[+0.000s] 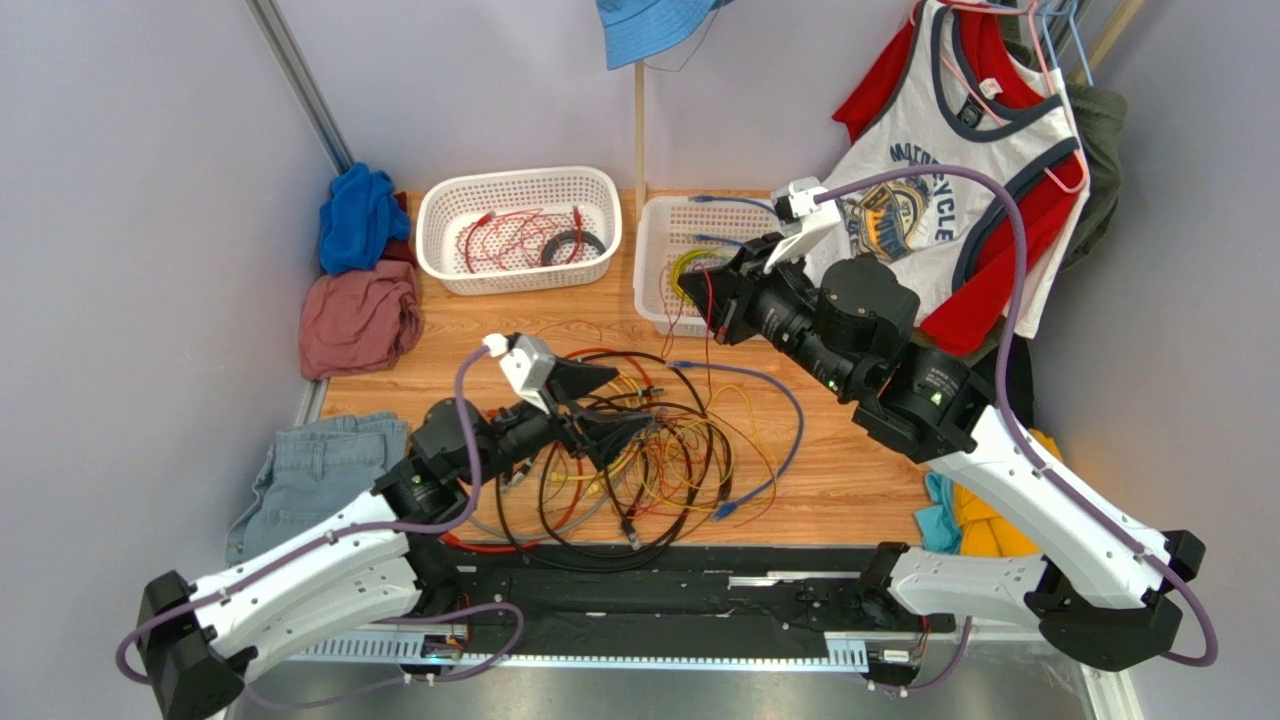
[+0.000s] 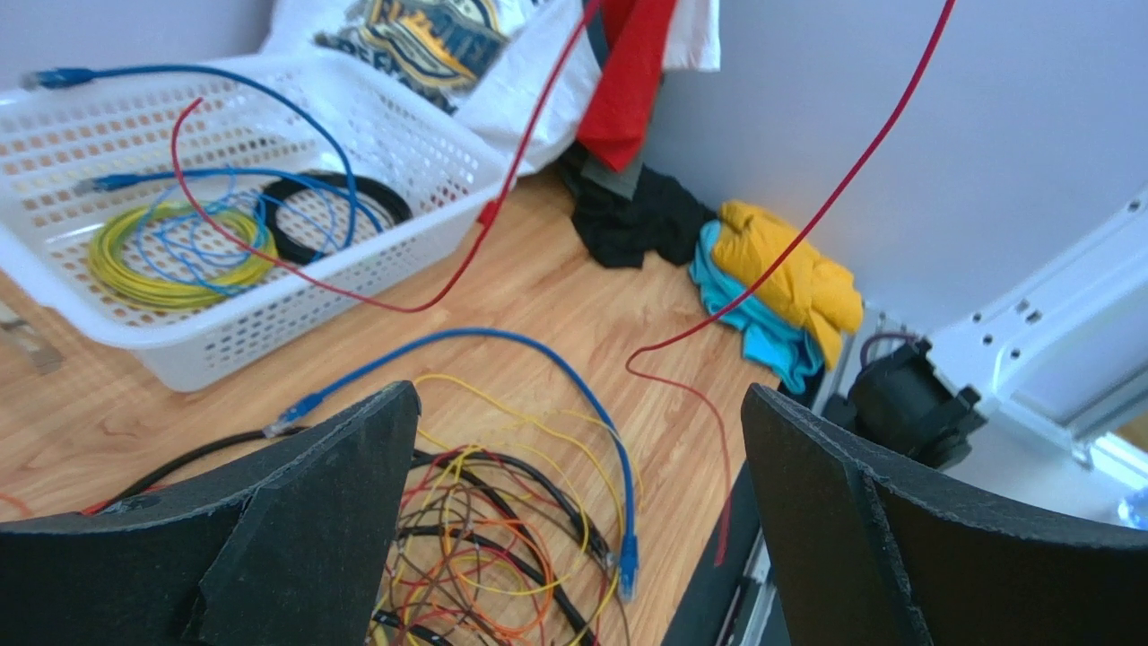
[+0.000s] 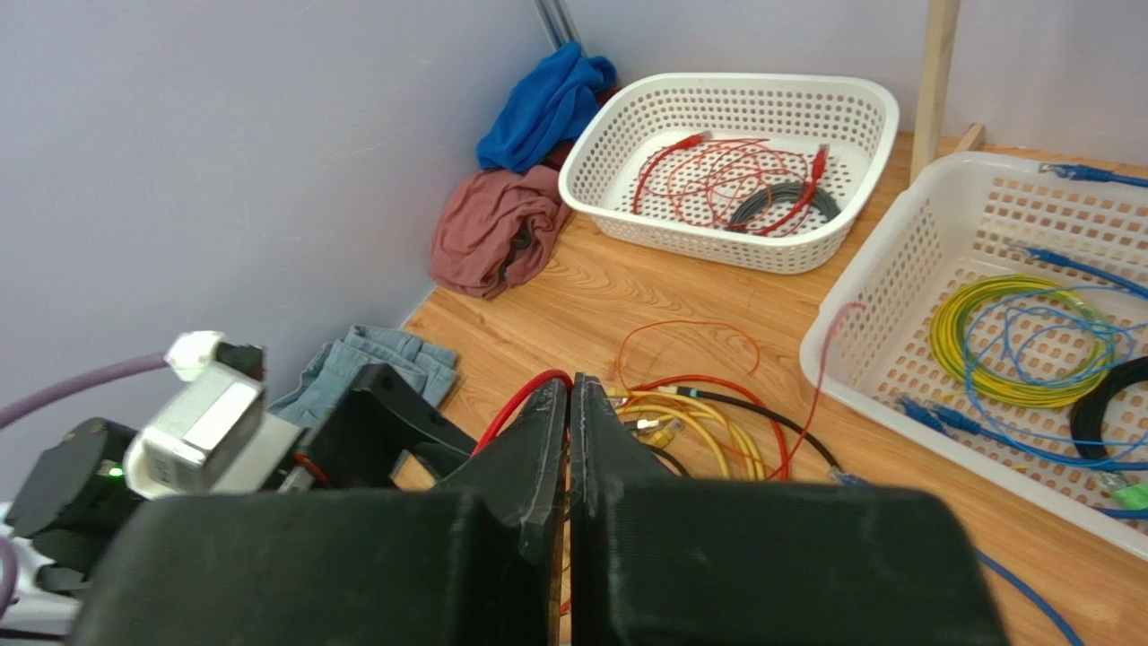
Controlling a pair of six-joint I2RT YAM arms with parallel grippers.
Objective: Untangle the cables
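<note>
- In the top view, the left gripper (image 1: 609,414) is hovering well above the cables (image 1: 661,473). They are lying in a loose black, red, orange and yellow tangle on the wooden table (image 1: 857,465), just ahead of the arm bases.
- A blue cable (image 1: 781,402) is looping round the right side of the tangle.
- The right gripper (image 1: 703,300) is hanging higher, over the near left corner of the right basket (image 1: 646,264).
- In the left wrist view, the two fingers (image 2: 324,525) are standing wide apart and gripping nothing. The tangle is showing between them, directly below.
- A red cable (image 2: 485,213) is draping over the basket rim (image 2: 202,357). Two of its strands are rising through the air and running out at the top of the frame.
- In the right wrist view, the right gripper (image 3: 569,390) is pressing its fingers fully together. The red cable (image 3: 519,397) is arcing away right at their tip, apparently pinched there.
- The tangle (image 3: 687,411) is lying on the wood beyond the fingertips, beside the right basket (image 3: 876,404). That basket is holding a yellow-green coil and blue cords.
</note>
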